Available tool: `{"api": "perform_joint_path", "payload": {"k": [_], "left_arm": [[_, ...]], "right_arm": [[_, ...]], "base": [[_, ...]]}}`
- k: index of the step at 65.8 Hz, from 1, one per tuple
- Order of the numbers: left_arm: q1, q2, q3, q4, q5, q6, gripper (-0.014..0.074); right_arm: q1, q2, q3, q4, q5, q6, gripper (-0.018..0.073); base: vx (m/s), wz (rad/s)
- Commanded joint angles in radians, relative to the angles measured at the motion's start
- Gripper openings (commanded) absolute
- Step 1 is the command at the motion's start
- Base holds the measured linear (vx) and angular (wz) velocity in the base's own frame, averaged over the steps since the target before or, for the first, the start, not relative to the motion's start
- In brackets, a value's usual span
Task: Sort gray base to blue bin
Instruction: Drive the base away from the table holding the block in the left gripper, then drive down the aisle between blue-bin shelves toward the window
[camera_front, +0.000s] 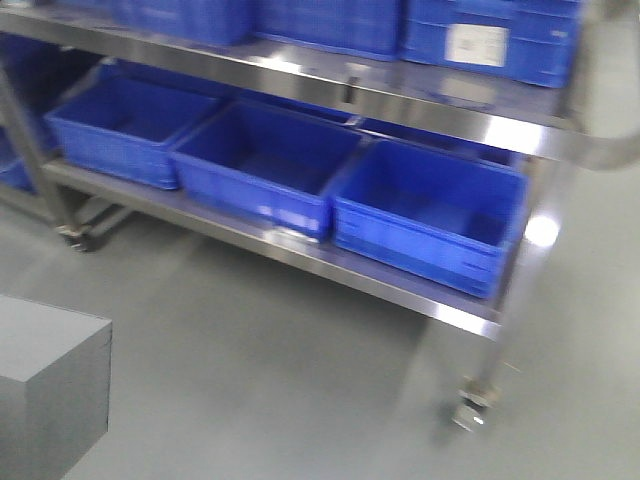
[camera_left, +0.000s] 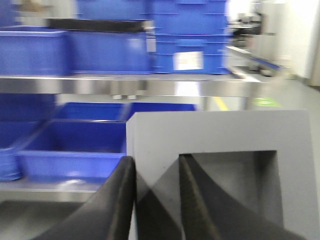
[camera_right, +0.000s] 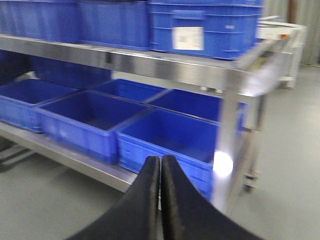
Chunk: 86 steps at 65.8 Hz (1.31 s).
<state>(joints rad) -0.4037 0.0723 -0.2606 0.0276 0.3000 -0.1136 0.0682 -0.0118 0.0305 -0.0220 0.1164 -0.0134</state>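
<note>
The gray base (camera_left: 215, 130) fills the lower right of the left wrist view, its square recess facing the camera. My left gripper (camera_left: 156, 159) is shut on its left wall, with one finger outside and the other inside the recess. In the front view the gray base (camera_front: 50, 385) shows at the bottom left corner. Three blue bins stand side by side on the low shelf: left (camera_front: 105, 150), middle (camera_front: 250, 195) and right (camera_front: 420, 240). My right gripper (camera_right: 161, 158) is shut with nothing in it, hanging before the right-hand blue bin (camera_right: 165, 152).
The bins rest on a steel shelf cart (camera_front: 300, 250) with a caster (camera_front: 468, 415) at its near right leg. Its upper shelf (camera_front: 400, 100) carries more blue crates, one with a white label (camera_front: 477, 44). Gray floor (camera_front: 280, 370) lies between me and the cart.
</note>
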Motion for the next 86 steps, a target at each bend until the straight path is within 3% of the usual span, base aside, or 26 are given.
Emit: {"api": "perform_joint_path", "payload": {"k": [1,86], "left_arm": [[-0.006,0.009,-0.029,-0.006,-0.108,-0.006,-0.0006],[-0.006,0.009,-0.029,-0.006,-0.108,-0.006,-0.0006]], "right_arm": [[-0.005,-0.011,0.014,-0.011,-0.078,-0.005,-0.0009],[-0.005,-0.011,0.014,-0.011,-0.078,-0.005,-0.0009]], "base": [[0.23,0.91],[0.19,0.75]]}}
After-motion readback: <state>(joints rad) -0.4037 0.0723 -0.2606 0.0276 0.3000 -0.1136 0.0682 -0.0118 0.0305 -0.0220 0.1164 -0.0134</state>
